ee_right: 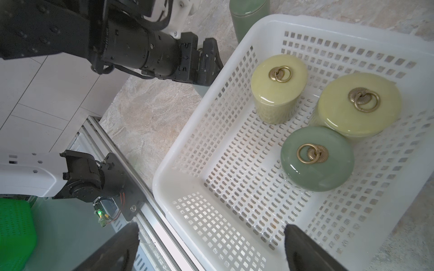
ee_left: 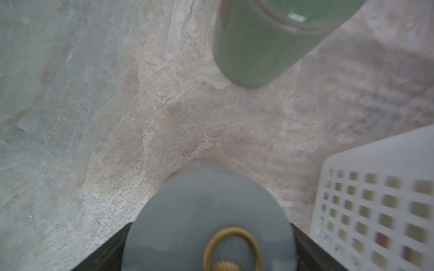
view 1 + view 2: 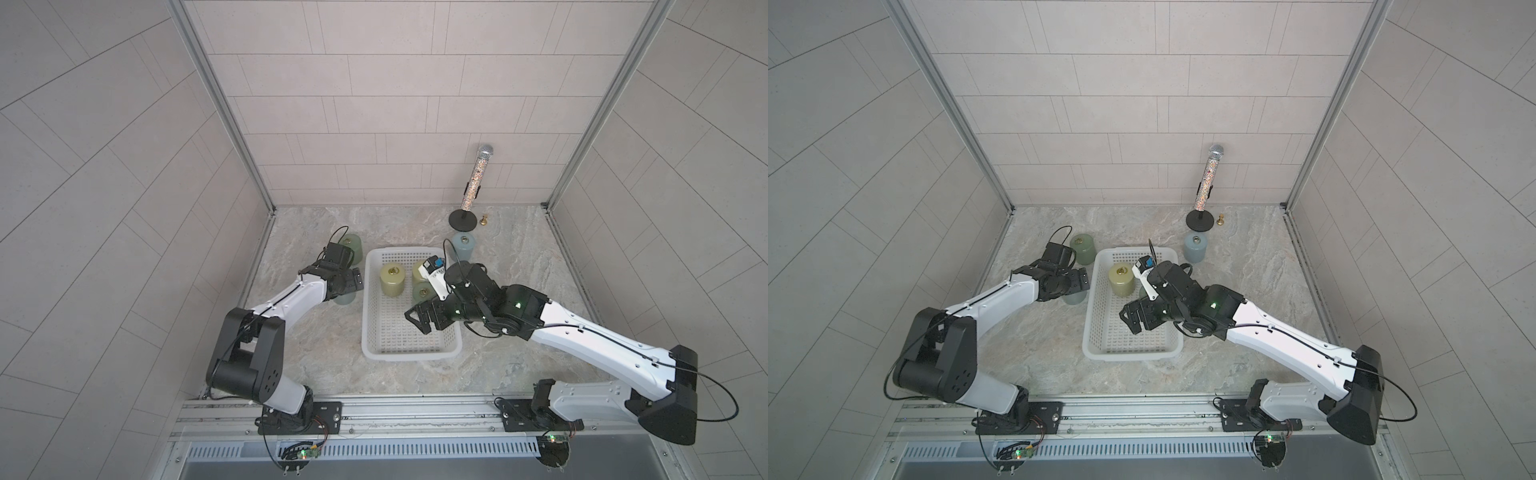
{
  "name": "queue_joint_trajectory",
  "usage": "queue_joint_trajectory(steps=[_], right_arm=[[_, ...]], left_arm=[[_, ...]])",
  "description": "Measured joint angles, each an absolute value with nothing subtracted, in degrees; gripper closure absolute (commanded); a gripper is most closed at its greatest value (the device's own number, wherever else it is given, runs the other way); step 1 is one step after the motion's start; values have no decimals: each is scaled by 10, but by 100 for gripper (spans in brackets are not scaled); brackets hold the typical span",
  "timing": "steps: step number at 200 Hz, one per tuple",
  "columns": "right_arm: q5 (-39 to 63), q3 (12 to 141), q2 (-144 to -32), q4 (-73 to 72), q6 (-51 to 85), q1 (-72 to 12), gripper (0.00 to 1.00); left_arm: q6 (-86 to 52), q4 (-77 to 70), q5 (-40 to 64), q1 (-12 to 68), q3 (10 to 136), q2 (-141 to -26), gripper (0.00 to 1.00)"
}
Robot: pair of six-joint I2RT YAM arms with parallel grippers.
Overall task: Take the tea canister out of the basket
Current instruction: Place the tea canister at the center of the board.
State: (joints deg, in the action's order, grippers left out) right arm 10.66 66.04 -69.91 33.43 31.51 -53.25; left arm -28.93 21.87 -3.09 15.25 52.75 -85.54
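Standing in the middle of a marbled tabletop (image 3: 311, 357) is the basket (image 3: 370, 332), white and perforated, with three lidded jars upright in its far half: a yellow-green tea canister (image 1: 278, 89) on the left, a second yellow-green tea canister (image 1: 359, 103) on the right, and a dark green tea canister (image 1: 317, 159) just in front of that one, touching or nearly touching it. Each lid carries a brass ring. In both top views the right arm (image 3: 582, 336) reaches across the basket's right rim, and its wrist hides most of the two right-hand jars. The right gripper (image 1: 211, 226) hangs over the basket's near half, jaws spread wide and holding nothing. Outside the basket, just beside its left wall, a grey-blue tea canister (image 2: 209, 223) stands on the table beneath the left gripper (image 3: 356, 283); dark fingers (image 2: 105, 253) sit on either side of its lid, though blur makes it unclear whether they press on it. A green canister (image 3: 353, 247) stands just beyond. Near the basket's far right corner is a blue-grey canister (image 3: 463, 246), and behind it a glittery microphone (image 3: 478, 178) on a round black stand, with a small brass piece (image 3: 484, 220) alongside.
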Motion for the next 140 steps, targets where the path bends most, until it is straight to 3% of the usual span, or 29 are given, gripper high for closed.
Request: queue_joint_trajectory(steps=[98, 140], right_arm=[[62, 655, -694, 343, 320, -533, 0], [13, 655, -700, 356, 328, -531, 0]], left_arm=[[-289, 304, -43, 151, 563, -737, 0], [-282, 338, 11, 151, 569, -637, 0]])
